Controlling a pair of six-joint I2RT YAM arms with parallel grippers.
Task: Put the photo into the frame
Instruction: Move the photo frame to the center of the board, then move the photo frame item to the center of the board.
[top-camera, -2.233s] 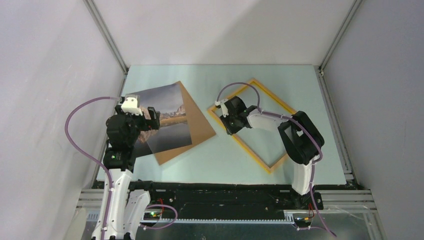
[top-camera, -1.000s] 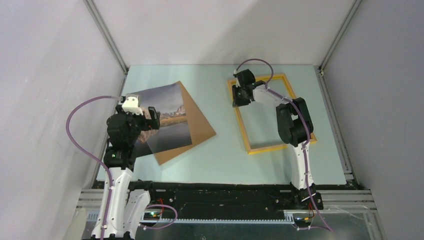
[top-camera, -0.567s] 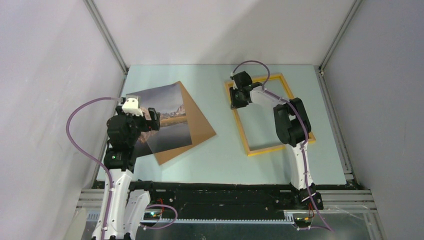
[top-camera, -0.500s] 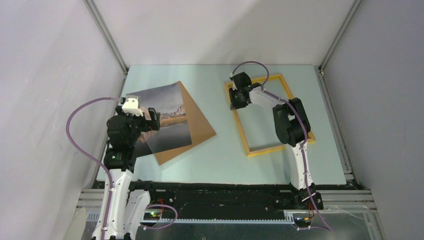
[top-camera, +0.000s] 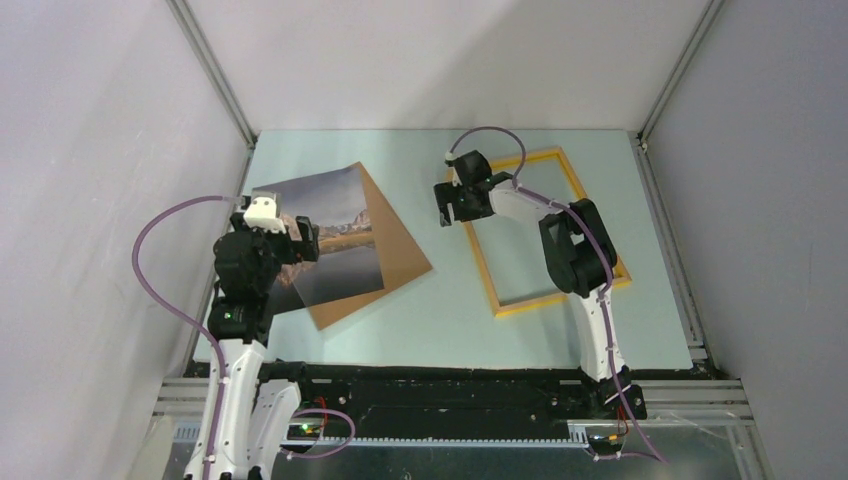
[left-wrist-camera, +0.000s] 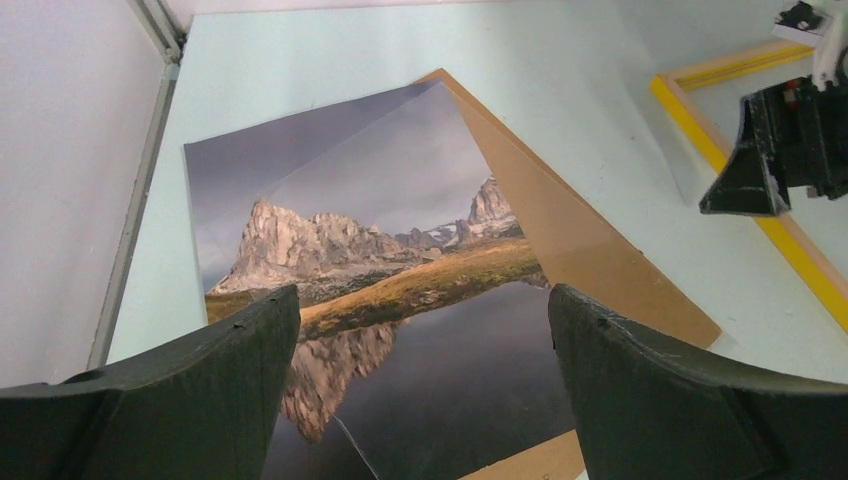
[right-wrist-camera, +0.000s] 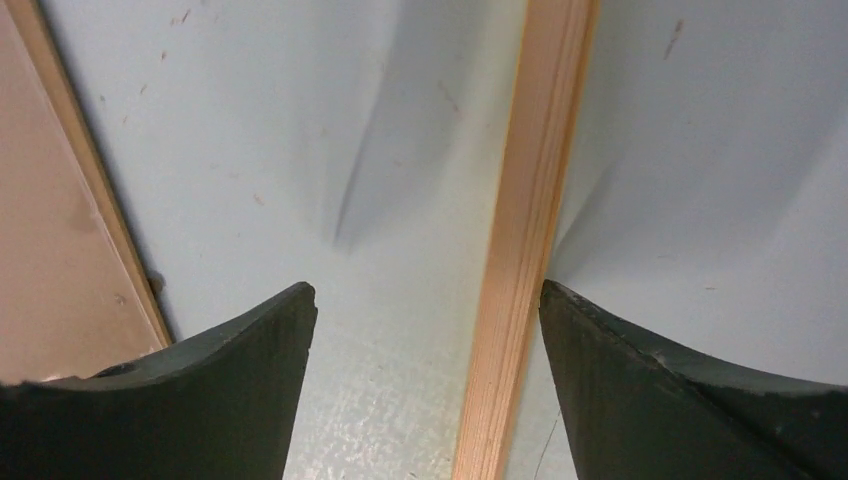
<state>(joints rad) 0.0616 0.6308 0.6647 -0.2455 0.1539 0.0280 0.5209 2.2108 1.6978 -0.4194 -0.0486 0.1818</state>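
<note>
The photo (top-camera: 335, 235), a mountain mirrored in a lake, lies at the left of the table on a brown backing board (top-camera: 405, 258). My left gripper (top-camera: 300, 238) hovers over its near-left part, open and empty. In the left wrist view the photo (left-wrist-camera: 380, 300) fills the gap between the open left gripper's (left-wrist-camera: 422, 292) fingers. The yellow-orange frame (top-camera: 480, 255) lies flat at the right. My right gripper (top-camera: 452, 207) stands open at its far-left corner. In the right wrist view the frame's rail (right-wrist-camera: 530, 200) runs between the right gripper's (right-wrist-camera: 428, 290) spread fingers, close to the right one, ungripped.
The pale green table (top-camera: 440, 320) is walled in by white panels at the back and on both sides. The backing board's edge (right-wrist-camera: 50, 250) shows left of the right gripper. The right gripper (left-wrist-camera: 770, 160) appears at the far right of the left wrist view.
The right gripper swung the frame from a diamond to nearly square with the table, then opened, let its left rail go and shifted slightly left. The left arm has not moved.
</note>
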